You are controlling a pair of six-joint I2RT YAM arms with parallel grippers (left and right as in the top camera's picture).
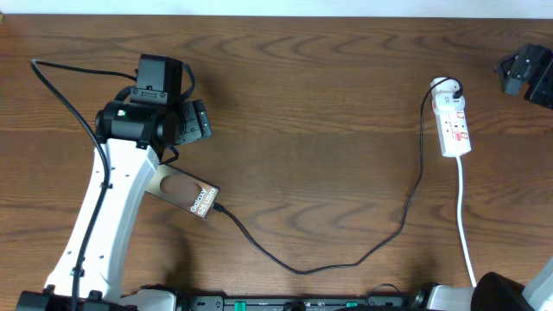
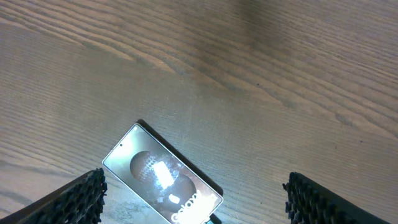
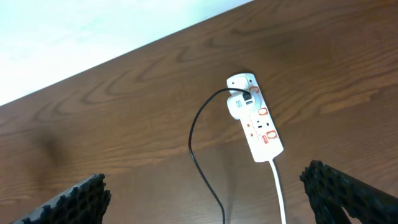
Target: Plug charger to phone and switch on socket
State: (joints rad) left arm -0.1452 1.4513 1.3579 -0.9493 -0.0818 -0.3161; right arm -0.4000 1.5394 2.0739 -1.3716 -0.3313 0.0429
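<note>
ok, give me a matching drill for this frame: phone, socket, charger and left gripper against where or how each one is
1 phone
2 socket
3 charger
4 left gripper

A white strip, far right
B open, holding nothing
C glossy dark slab lying flat, on the left
D thin black line running from left to right

Pairs: 1-C, 2-A, 3-D, 4-B
</note>
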